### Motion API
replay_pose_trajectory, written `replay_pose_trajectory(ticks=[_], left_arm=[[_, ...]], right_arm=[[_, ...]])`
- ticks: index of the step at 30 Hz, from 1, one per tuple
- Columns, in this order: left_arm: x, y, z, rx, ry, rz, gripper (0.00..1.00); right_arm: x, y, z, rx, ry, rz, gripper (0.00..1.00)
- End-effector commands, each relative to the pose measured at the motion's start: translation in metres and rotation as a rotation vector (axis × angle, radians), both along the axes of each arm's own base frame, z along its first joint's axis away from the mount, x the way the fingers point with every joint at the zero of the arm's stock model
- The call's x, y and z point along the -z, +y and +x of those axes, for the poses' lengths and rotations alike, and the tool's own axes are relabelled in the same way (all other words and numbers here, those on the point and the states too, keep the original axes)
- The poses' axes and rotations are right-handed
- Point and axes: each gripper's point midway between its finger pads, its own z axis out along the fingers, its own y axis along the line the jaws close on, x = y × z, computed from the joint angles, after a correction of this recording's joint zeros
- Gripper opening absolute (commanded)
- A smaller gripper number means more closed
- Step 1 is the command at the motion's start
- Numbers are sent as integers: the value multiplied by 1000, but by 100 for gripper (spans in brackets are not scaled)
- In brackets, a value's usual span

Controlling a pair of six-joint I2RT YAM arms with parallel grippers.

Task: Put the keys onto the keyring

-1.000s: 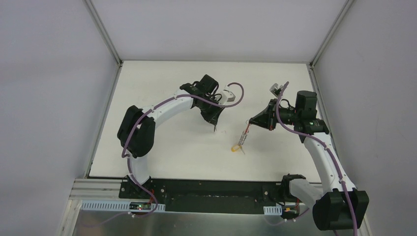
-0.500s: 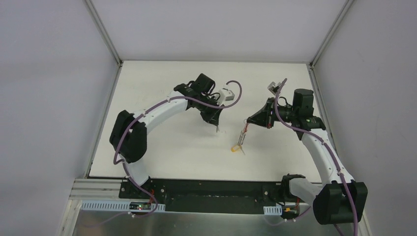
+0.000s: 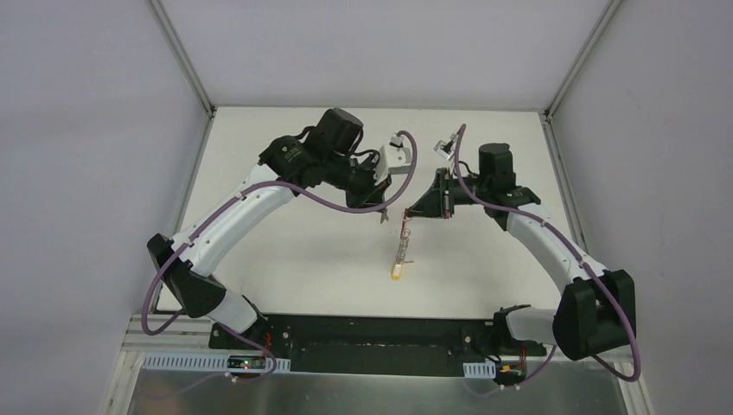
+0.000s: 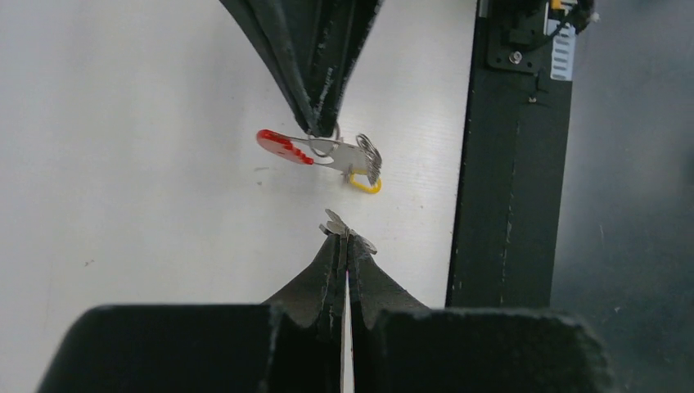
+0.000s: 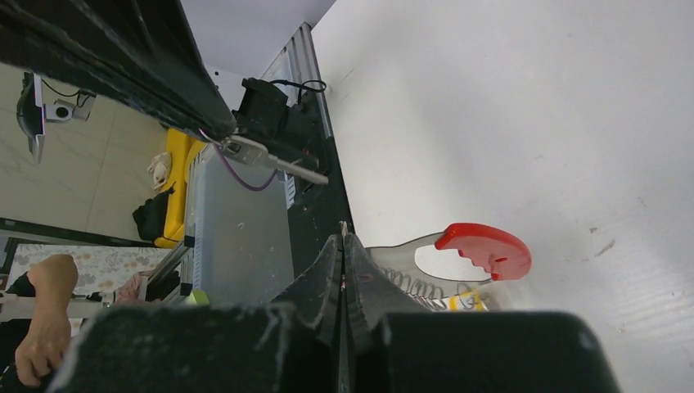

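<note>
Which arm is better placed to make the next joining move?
Left, probably: the left end effector pinches a small silver piece, pointed at the keys hanging from the right end effector.

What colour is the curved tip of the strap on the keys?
Red, on the strap's tip; clearest in the right wrist view.

Rt-wrist view: keys (image 5: 419,286) partly hidden behind right hand (image 5: 344,235); in top view, too small to tell apart. Metal bit (image 4: 337,223) at left hand (image 4: 345,239): too small to ID.
</note>
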Motion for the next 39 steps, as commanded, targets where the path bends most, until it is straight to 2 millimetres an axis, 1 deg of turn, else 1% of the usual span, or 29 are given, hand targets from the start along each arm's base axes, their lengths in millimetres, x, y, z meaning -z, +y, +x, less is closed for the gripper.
replay_pose_trajectory(ticks=[1, 4, 7, 9, 13, 16, 21, 24, 27, 31, 35, 39], left_arm=[[-1, 24, -31, 59, 61, 78, 0], [0, 26, -46, 67, 149, 81, 0], [1, 21, -47, 0, 226, 58, 0], [0, 14, -46, -54, 282, 27, 0], [-2, 3, -39, -185, 392, -12, 0], [2, -2, -30, -273, 478, -38, 0], [6, -9, -8, -370, 626, -99, 0], [7, -13, 3, -382, 689, -121, 0], [3, -21, 6, -349, 749, -153, 0], [2, -26, 8, -335, 764, -171, 0], [-1, -27, 10, -328, 768, -190, 0], [0, -23, 15, -341, 759, -202, 0]], right_arm=[[-36, 14, 8, -30, -106, 53, 0], [-40, 19, 5, -62, -133, 63, 0], [-41, 23, -1, -91, -186, 65, 0], [-45, 26, -2, -93, -238, 73, 0], [-46, 28, -3, -79, -288, 72, 0], [-48, 27, -3, -65, -322, 71, 0], [-52, 24, -5, -54, -362, 71, 0], [-50, 24, -5, -51, -367, 67, 0], [-48, 24, -4, -47, -367, 61, 0], [-44, 24, 1, -27, -364, 48, 0], [-41, 24, 6, -11, -368, 32, 0], [-40, 21, 9, 2, -398, 4, 0]])
